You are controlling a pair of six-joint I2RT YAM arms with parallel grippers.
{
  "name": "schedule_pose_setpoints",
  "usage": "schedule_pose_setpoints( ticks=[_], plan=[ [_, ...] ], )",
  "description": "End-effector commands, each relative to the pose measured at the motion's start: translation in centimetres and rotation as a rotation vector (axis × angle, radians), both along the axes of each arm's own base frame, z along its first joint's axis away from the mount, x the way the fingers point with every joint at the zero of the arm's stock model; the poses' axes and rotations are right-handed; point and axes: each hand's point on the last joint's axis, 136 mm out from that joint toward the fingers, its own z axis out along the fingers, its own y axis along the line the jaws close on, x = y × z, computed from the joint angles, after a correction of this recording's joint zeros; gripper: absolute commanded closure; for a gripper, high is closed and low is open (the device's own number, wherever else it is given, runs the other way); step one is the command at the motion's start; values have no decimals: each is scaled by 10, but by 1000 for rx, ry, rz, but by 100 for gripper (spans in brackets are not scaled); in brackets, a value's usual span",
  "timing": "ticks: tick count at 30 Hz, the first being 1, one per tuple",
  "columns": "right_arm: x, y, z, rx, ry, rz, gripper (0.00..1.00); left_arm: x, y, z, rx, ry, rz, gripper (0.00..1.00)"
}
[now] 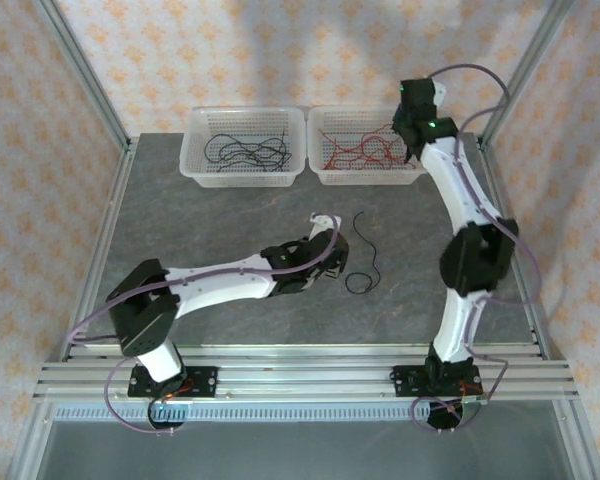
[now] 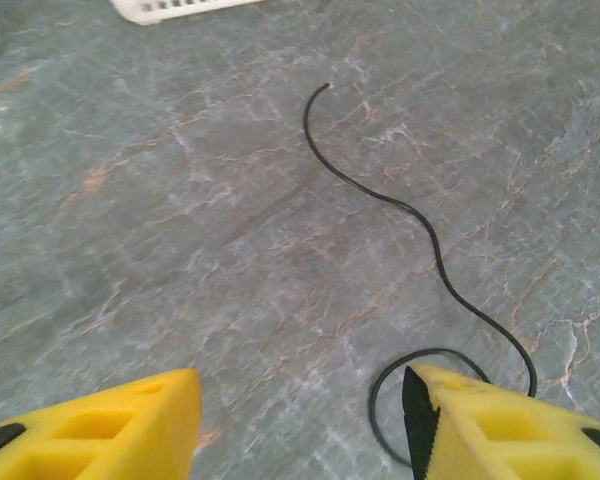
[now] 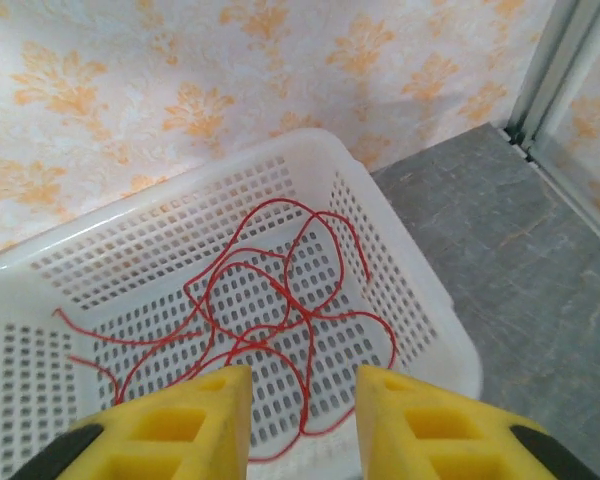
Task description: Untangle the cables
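Two baskets: white perforated tubs side by side at the top of the overhead frame, the left basket (image 1: 242,180) and the right basket (image 1: 370,179) (image 3: 405,265), both standing on the grey marbled surface (image 1: 230,225) (image 2: 180,200).
Black cables (image 1: 248,152): a loose tangle lying inside the left basket.
Red cables (image 1: 365,152) (image 3: 280,300): curled loops piled in the right basket; in the right wrist view they cross one another over its perforated floor.
Loose black cable (image 1: 364,255) (image 2: 430,235): alone on the surface at the middle of the overhead frame. It wriggles from a free end nearest the baskets down to a small loop at its near end.
Left claw (image 1: 332,262) (image 2: 300,385): low over the surface just left of the loose black cable, yellow fingers (image 2: 130,425) parted wide and gripping nothing. In the left wrist view the loop curls at lower right, partly hidden by the right-hand finger; whether they touch, I cannot tell.
Right claw (image 1: 412,150) (image 3: 303,385): upper right of the overhead frame, above the right end of the right basket. Its fingers stand a narrow gap apart with nothing between them, the red cables below.
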Motion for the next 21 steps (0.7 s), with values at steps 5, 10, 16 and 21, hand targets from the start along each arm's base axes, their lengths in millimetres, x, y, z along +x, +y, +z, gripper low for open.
schedule_pose_setpoints(
  ticks=[5, 10, 16, 21],
  plan=[
    [-93, -9, -13, 59, -34, 32, 68, 58, -42, -18, -49, 23, -56, 44],
    [-149, -8, -36, 122, -18, 66, 68, 100, -51, -46, -53, 68, -50, 44],
    [-198, -1, -61, 217, -10, 107, 67, 133, -60, -75, -59, 96, -65, 44],
    [-219, 3, -81, 272, 18, 124, 67, 142, -75, -86, -82, 105, -112, 44]
  ],
)
